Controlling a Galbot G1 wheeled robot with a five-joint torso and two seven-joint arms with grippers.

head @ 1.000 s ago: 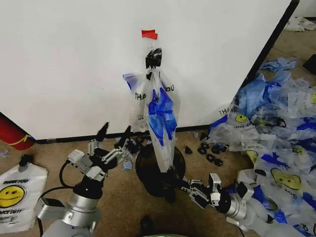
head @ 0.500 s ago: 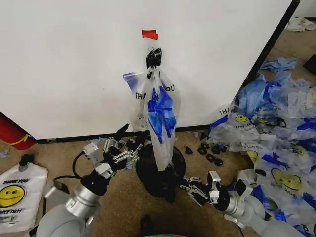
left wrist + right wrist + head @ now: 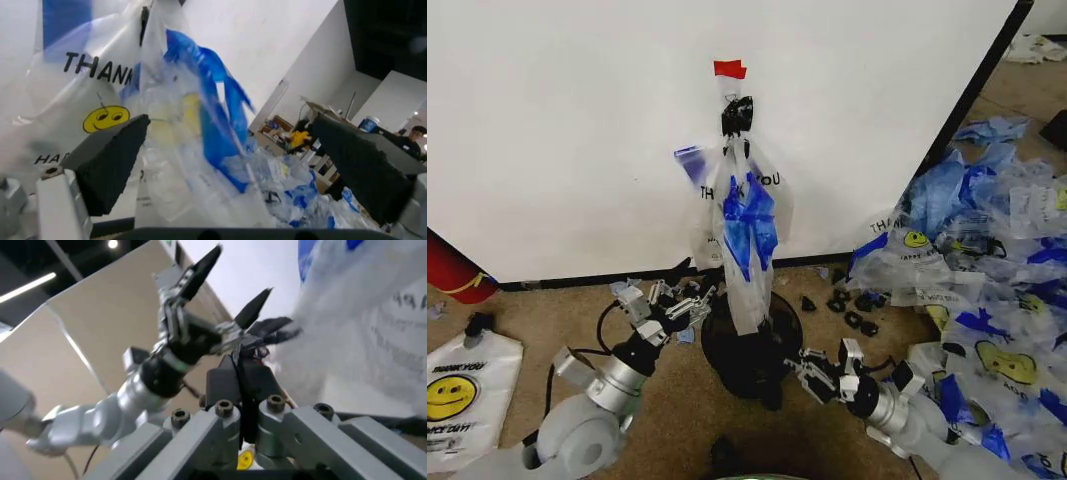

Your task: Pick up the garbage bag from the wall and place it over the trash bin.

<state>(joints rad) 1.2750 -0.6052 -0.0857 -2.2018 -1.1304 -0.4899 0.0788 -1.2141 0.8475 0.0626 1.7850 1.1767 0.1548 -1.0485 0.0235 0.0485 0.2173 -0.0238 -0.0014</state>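
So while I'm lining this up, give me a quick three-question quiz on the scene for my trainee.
1. True or false: the garbage bag hangs from a black clip on the wall.
2. The left gripper is:
A. open, close beside the bag's lower part
B. shut on the bag's handle
C. resting on the flat white smiley bag
3. Fill in: the right gripper, fingers shut, sits low beside the ___.

Key
1. True; it is not yet off the wall.
2. A
3. trash bin
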